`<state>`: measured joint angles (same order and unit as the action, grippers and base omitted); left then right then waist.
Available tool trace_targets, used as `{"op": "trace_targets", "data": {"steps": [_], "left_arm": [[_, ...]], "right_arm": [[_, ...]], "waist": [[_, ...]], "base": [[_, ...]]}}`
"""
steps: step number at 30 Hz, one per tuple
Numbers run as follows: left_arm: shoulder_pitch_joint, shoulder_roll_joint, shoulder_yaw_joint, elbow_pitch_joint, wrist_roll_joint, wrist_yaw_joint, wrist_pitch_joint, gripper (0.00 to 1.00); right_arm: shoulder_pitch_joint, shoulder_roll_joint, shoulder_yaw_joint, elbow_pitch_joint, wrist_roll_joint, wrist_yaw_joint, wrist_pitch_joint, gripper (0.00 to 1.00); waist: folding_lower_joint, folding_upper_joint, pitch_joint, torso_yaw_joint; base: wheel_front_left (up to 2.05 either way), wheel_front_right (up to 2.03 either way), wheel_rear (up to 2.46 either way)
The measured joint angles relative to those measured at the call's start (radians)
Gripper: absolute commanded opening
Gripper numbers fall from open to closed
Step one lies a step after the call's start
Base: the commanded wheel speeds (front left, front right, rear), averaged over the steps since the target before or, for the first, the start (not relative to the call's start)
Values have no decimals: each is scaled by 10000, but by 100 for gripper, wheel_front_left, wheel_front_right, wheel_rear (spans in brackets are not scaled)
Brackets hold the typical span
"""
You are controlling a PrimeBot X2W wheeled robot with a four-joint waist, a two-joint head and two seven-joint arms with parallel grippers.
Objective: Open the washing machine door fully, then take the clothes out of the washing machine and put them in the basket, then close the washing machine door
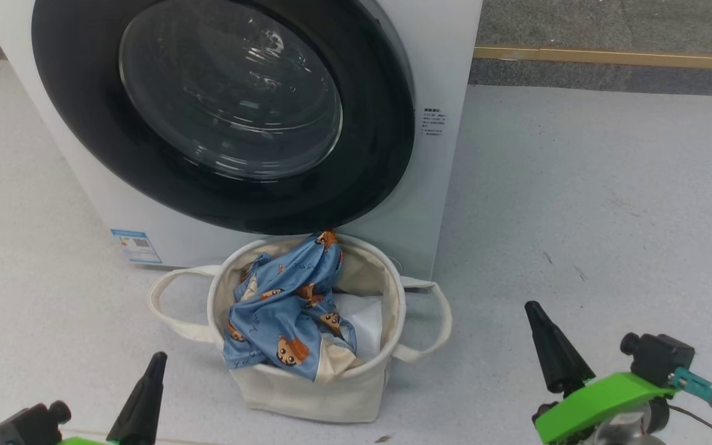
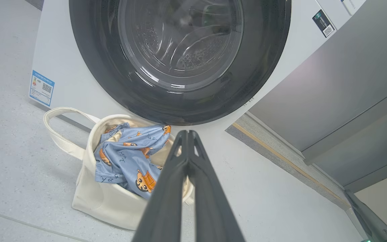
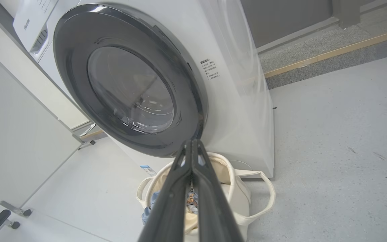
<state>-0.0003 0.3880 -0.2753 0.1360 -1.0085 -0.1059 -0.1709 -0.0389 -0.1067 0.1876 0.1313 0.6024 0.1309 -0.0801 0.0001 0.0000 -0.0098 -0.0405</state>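
White washing machine (image 1: 445,68) stands at the far side of the pale grey floor (image 1: 609,204), with the washing machine door (image 1: 84,130), glossy black around domed glass, shut flat against its front. Just near of it, below the door's lower edge, the basket (image 1: 313,389) stands upright. The clothes (image 1: 288,296) lie bundled inside, one fold draped over the near left rim. The left gripper (image 1: 157,363) at near left and the right gripper (image 1: 538,318) at near right stand apart from the basket, jaws pressed together on nothing
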Motion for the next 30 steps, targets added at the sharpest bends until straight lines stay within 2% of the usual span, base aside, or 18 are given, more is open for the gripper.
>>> {"op": "trace_targets", "data": {"steps": [30], "left_arm": [[-91, -907, 897, 387, -1785, -12, 727, 0]], "right_arm": [[-22, 31, -750, 389, 3003, -2, 430, 0]], "waist": [[-1, 0, 38, 118]], "base": [[0, 0, 0]]}}
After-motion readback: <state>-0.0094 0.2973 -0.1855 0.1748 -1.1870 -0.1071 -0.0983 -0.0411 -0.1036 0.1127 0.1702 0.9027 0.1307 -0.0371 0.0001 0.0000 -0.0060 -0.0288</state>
